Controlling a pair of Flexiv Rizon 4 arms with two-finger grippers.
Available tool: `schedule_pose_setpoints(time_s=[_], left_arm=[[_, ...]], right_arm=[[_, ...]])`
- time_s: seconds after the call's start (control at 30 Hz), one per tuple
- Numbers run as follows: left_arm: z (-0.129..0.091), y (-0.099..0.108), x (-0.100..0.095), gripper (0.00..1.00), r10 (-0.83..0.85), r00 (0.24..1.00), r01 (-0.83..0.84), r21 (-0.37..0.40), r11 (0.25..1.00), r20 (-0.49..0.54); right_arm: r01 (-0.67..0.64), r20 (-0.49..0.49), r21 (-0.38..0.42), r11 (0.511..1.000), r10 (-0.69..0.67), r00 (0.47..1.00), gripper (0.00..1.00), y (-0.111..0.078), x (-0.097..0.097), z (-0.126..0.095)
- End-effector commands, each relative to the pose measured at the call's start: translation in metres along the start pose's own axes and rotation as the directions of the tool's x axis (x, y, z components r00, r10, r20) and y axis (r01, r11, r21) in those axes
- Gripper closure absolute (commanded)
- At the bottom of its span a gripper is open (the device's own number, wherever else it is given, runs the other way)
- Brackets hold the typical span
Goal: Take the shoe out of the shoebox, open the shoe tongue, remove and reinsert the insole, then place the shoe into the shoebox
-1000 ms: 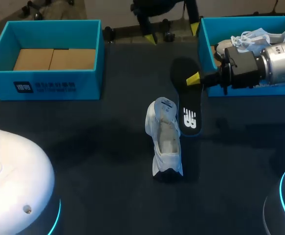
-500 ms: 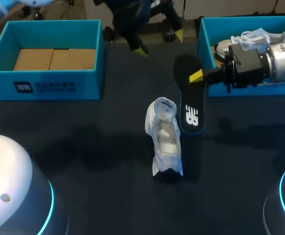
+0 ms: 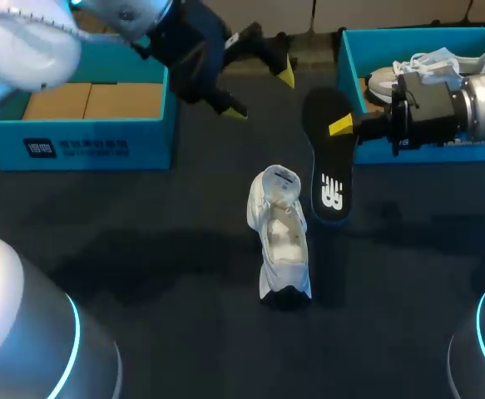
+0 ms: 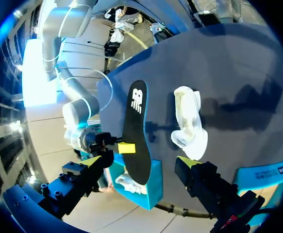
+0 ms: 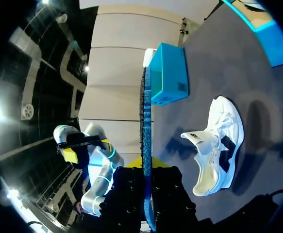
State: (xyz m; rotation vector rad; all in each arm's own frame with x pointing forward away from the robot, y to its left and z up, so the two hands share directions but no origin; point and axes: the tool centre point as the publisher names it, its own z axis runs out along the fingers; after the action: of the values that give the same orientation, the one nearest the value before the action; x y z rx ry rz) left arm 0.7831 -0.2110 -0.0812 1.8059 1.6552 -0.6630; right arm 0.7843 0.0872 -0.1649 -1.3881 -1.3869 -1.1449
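Note:
The white shoe lies on the dark table, its opening facing up and its tongue folded back. Just to its right hangs the black insole, with my right gripper shut on its edge near the toe. In the right wrist view the insole stands edge-on between my right gripper's fingers, the shoe beside it. My left gripper hovers open over the table's back, behind the shoe and holding nothing. From the left wrist, shoe and insole lie ahead of that gripper.
A blue shoebox with a cardboard insert stands at the back left. Another blue box at the back right holds a second white shoe. My right arm reaches in over that box's front wall.
My left arm has swung in across the back left box, its open gripper coming nearer the shoe. My right gripper has carried the insole slightly to the right.

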Motion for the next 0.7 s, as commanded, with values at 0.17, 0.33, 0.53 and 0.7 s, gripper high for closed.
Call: schedule_pose_setpoints(time_s=[0.17,0.33,0.53,0.7], left_arm=[[0.005,-0.006,0.022,0.00,0.004,0.894,0.013,-0.036,0.999,0.449],[0.012,-0.006,0.025,0.00,0.025,0.853,0.006,-0.058,0.998,0.522],[0.020,-0.001,0.031,0.00,0.054,0.814,0.006,-0.102,0.995,0.578],[0.027,0.002,0.035,0.00,0.058,0.790,0.018,-0.117,0.993,0.611]], right_arm=[[-0.004,-0.003,-0.007,1.000,0.004,1.000,1.00,-0.002,0.002,-0.005],[-0.007,-0.013,0.006,1.000,0.007,1.000,1.00,-0.002,0.004,-0.004],[-0.006,-0.018,0.022,1.000,0.006,1.000,1.00,0.000,0.010,-0.003],[-0.001,-0.016,0.027,1.000,0.001,1.000,1.00,0.000,0.016,-0.003]])
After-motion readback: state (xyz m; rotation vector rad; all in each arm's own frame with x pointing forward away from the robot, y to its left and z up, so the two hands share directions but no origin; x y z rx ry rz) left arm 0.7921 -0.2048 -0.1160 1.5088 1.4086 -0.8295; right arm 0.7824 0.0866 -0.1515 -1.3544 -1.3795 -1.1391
